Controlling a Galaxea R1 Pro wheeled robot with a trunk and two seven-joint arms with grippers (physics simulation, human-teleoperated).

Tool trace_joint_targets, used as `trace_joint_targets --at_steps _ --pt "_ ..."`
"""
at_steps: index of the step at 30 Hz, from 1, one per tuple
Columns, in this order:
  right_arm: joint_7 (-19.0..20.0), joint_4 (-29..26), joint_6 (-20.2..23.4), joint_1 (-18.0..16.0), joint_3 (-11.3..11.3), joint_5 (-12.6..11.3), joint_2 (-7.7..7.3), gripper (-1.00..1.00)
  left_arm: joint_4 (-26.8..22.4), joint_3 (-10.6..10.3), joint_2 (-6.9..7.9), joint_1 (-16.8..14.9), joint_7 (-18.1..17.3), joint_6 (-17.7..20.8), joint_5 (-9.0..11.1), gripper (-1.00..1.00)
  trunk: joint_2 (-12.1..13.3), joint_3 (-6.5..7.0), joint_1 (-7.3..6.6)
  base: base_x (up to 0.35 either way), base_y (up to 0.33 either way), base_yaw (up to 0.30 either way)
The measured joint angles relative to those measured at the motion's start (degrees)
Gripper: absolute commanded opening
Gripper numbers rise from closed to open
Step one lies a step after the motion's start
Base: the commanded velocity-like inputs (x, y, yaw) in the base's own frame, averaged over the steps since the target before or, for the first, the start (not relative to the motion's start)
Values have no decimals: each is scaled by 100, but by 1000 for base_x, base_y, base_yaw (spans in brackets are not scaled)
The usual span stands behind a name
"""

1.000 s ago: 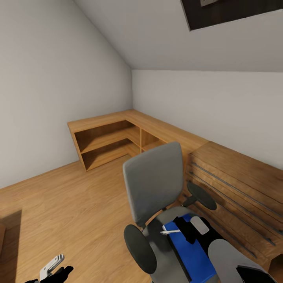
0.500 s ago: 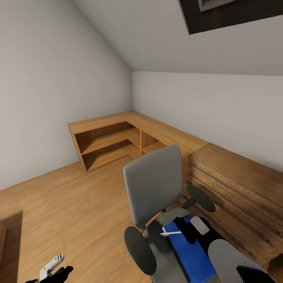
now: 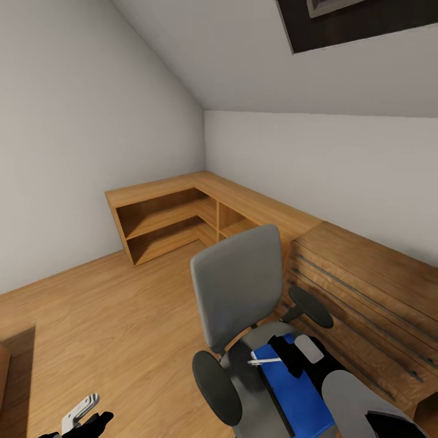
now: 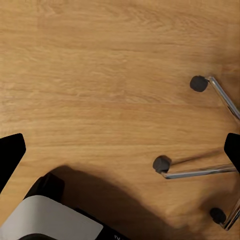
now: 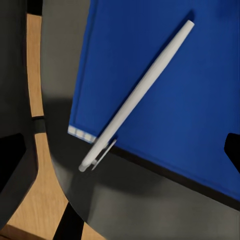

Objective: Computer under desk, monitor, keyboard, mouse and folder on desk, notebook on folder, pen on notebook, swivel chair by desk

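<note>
Swivel chair: grey upholstered seat and backrest, black armrests; stands on the wooden floor just beside a light-wood drawer chest with long bar handles; its chrome legs and black castors appear in the left wrist view.
Folder: bright blue, lying flat on the chair seat; partly covered in the head view by the right arm.
Pen: thin white-silver stick lying diagonally on the folder, its clip end reaching past the folder's edge over the seat; seen in the head view as a short white line at the folder's far left corner.
Right end effector: over the folder, close to the pen; dark fingertips at opposite margins of the right wrist view, spread apart, nothing between them.
Left end effector: low beside the chair, above bare floor; fingertips wide apart at the margins of the left wrist view, holding nothing.
Corner shelf unit: light wood, against the far walls beneath the sloped ceiling.
</note>
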Motion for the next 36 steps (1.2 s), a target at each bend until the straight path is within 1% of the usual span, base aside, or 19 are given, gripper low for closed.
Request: trace_joint_targets --at_steps 12,16,20,28,33,36 --pt "-35 1 -113 0 2 -1 12 100 0 0 0 0 -1 -1 0 100 0 0 0 0 0 0" --pt "-107 1 -121 0 6 -3 14 100 0 0 0 0 -1 -2 0 100 0 0 0 0 0 0" --pt "-325 -5 -125 0 12 -5 18 100 0 0 0 0 -1 -3 0 100 0 0 0 0 0 0" --pt "-967 -40 -134 0 15 -11 32 100 0 0 0 0 -2 -3 0 100 0 0 0 0 0 0" --pt "-1159 -48 -155 0 12 -13 37 100 0 0 -1 0 -2 -3 0 100 0 0 0 0 0 0" --pt "-1234 -50 -238 0 10 -14 40 100 2 0 -2 0 -2 -3 0 100 0 0 0 0 0 0"
